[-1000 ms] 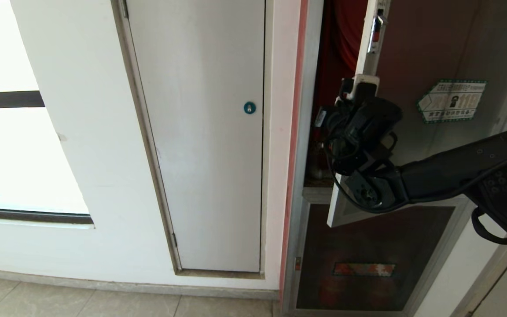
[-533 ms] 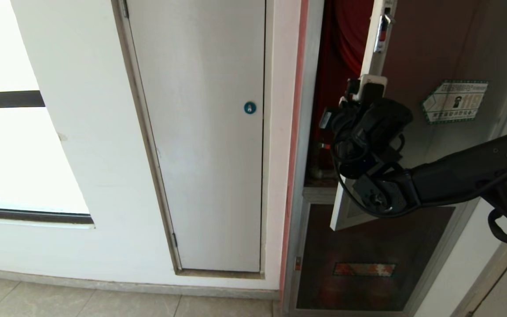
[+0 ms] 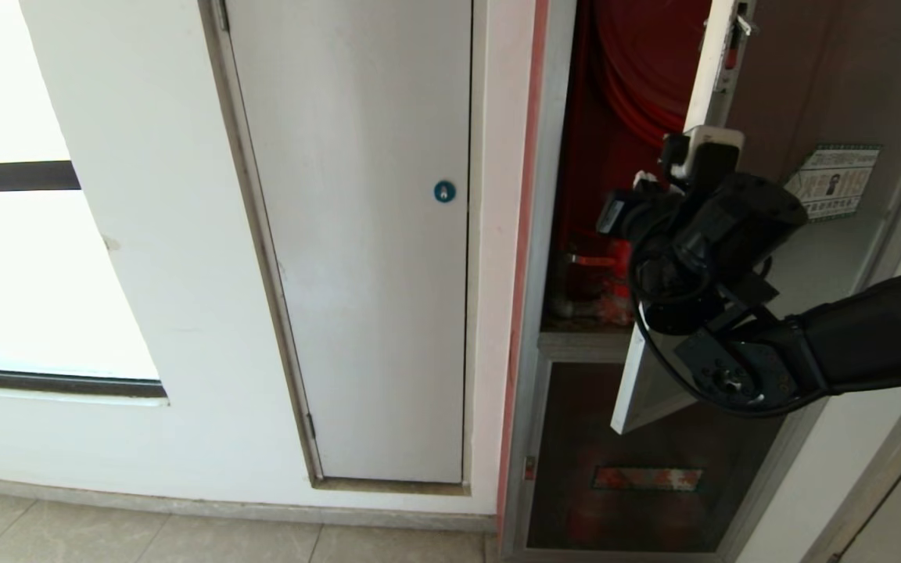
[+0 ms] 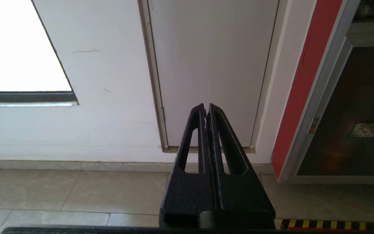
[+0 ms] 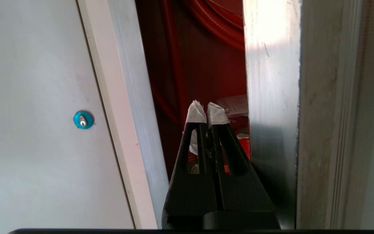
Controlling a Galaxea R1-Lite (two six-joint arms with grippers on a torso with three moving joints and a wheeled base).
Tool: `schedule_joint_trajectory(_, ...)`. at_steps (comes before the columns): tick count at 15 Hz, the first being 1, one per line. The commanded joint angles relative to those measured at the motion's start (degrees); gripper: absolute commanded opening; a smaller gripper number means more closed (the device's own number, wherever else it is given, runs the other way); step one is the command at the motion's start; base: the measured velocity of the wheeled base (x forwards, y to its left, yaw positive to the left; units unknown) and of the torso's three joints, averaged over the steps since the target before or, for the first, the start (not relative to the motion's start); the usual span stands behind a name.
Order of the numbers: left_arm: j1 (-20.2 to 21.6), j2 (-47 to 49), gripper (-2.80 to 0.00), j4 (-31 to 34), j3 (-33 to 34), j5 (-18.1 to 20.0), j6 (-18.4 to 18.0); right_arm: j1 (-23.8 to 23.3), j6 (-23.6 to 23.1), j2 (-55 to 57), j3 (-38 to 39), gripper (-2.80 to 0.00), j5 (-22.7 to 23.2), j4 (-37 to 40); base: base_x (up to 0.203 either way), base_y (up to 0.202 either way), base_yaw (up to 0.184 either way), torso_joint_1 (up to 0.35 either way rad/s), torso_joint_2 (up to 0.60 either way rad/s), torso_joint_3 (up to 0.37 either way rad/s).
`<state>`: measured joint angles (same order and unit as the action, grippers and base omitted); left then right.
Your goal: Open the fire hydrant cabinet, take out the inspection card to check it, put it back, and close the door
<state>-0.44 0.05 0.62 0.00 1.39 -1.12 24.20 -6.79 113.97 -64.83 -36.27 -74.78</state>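
The red-lined metal fire hydrant cabinet point(image 3: 568, 258) with its silver aluminium frame stands open, showing a red hose reel point(image 3: 638, 78) above and a red valve point(image 3: 611, 262) lower inside. Its dark tinted glass door point(image 3: 795, 102) with silver aluminium edging is swung outward, ajar. A pale printed inspection card point(image 5: 235, 105) lies inside, partly hidden by the door's edge.

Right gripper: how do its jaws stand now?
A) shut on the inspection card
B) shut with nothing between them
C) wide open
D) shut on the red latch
B: the right gripper has its taped tips pressed together and empty, beside the door edge, with the inspection card lying farther inside.
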Motion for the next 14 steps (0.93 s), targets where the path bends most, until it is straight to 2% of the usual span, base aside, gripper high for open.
schedule_joint_trajectory(1, 0.0, 0.0, -2.80, 0.0, 0.0, 0.0, 0.0, 0.0, -0.1, -4.5, 2.9, -2.80, -0.4, -0.6, 0.000, 0.000, 0.000, 0.000, 0.00, 0.000)
schedule_joint_trajectory(14, 0.0, 0.0, -2.80, 0.0, 0.0, 0.0, 0.0, 0.0, -0.1, -25.4, 19.7, -2.80, -3.1, -0.1, 0.000, 0.000, 0.000, 0.000, 0.00, 0.000)
